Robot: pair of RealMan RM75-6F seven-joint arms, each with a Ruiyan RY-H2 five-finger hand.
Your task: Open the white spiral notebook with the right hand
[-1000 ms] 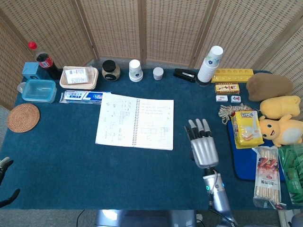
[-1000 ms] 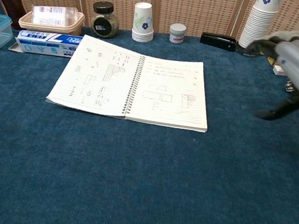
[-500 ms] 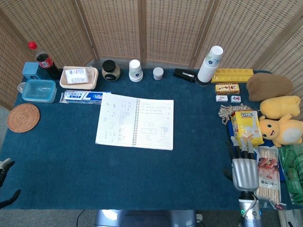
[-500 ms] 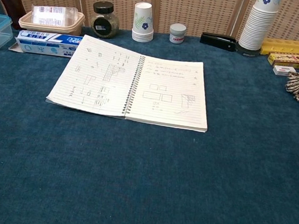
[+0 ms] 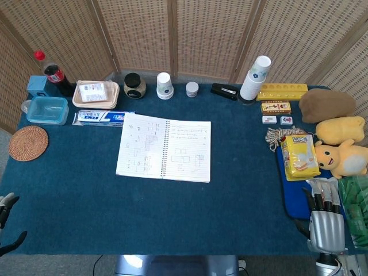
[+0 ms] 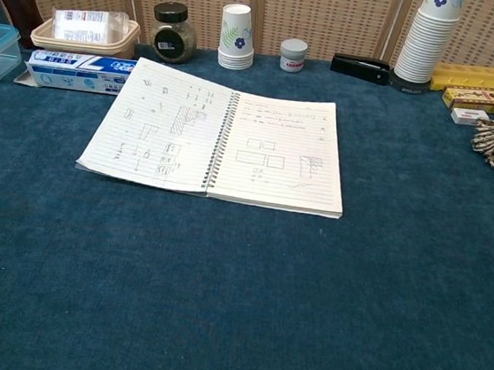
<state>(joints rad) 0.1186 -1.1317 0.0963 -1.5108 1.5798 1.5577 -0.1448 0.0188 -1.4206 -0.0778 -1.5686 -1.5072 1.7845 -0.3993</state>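
Observation:
The white spiral notebook (image 5: 164, 148) lies open flat in the middle of the blue table, both pages covered in pencil sketches; the chest view shows the notebook (image 6: 217, 137) the same way, spiral down its middle. My right hand (image 5: 326, 221) hangs at the table's near right corner, far from the notebook, fingers stretched forward and apart, holding nothing. It hovers over the chopstick packet there. Only the dark fingertips of my left hand (image 5: 7, 202) show at the bottom left edge, spread and empty. Neither hand appears in the chest view.
Along the back stand a cola bottle (image 5: 54, 73), a food tray (image 5: 95, 94), a jar (image 5: 134, 85), paper cups (image 5: 164, 85), a stapler (image 5: 224, 91) and a cup stack (image 5: 255, 78). A cling-wrap box (image 5: 102, 118) lies behind the notebook. Plush toys (image 5: 342, 146) and snacks (image 5: 299, 156) crowd the right side.
My right hand has drawn back from beside the notebook's right page to the near right corner, leaving the chest view. The notebook has stayed open and still.

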